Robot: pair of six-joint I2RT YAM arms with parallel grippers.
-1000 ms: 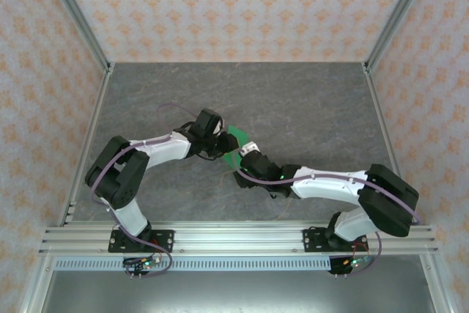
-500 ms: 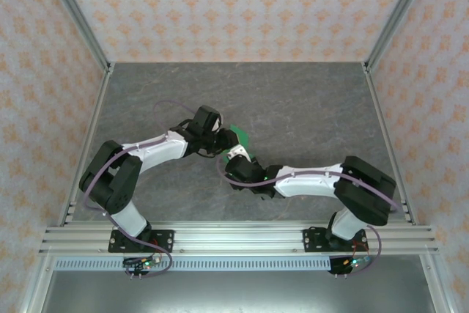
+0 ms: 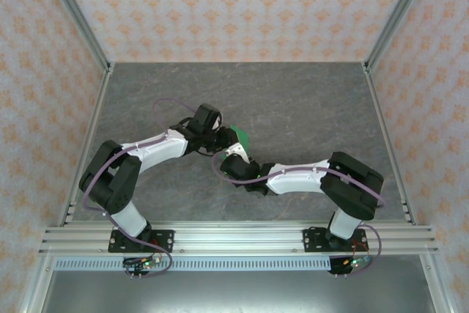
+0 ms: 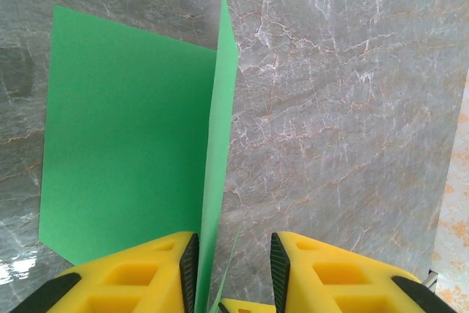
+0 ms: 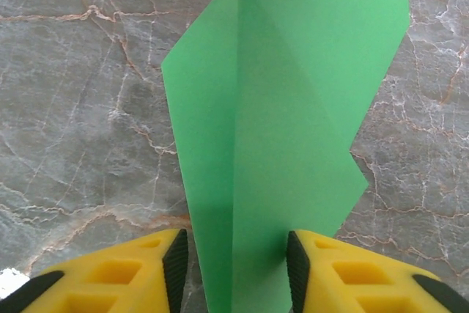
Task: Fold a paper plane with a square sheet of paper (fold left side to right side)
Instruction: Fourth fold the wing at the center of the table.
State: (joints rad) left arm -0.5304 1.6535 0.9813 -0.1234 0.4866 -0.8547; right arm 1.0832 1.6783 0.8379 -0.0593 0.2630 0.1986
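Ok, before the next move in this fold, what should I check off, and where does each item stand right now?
1. Green paper on the table, between both arms: ok.
2. One flap raised: ok, it stands on edge in the left wrist view.
3. Left gripper clamped on that flap: not ok, its jaws stand apart with the flap beside one finger.
4. Right gripper pinning the paper: cannot tell; the paper spans the gap between its open jaws.
5. Left side laid over onto the right side: not ok, the fold is not yet flat.
6. Grippers clear of each other: cannot tell; from above they crowd together at the paper.
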